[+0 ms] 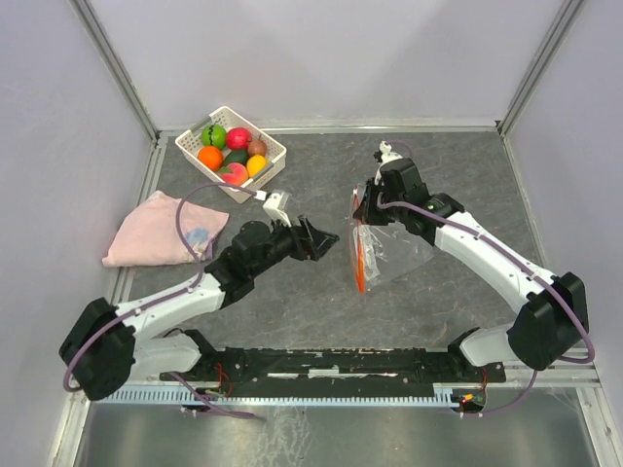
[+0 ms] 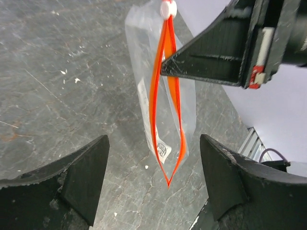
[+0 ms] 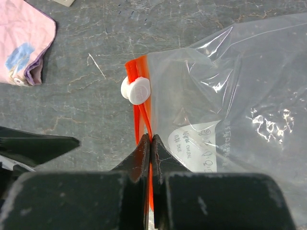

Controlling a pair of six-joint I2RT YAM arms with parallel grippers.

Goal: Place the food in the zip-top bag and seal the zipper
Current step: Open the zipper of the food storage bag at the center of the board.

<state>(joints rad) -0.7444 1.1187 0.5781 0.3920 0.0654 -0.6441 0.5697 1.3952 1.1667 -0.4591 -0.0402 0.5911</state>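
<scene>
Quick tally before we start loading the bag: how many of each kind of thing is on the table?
toy food pieces: 7, all in the basket
white basket: 1
zip-top bag: 1
pink cloth: 1
Total: 10

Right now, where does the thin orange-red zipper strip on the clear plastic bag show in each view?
Top external: thin orange-red zipper strip right of centre, along the clear plastic bag's left edge.
Left wrist: the strip hangs mid-picture as a narrow loop.
Right wrist: the strip left of centre, running down into the jaws.
Shared landmark: the right arm's black jaws, shut on the strip, in all three.
</scene>
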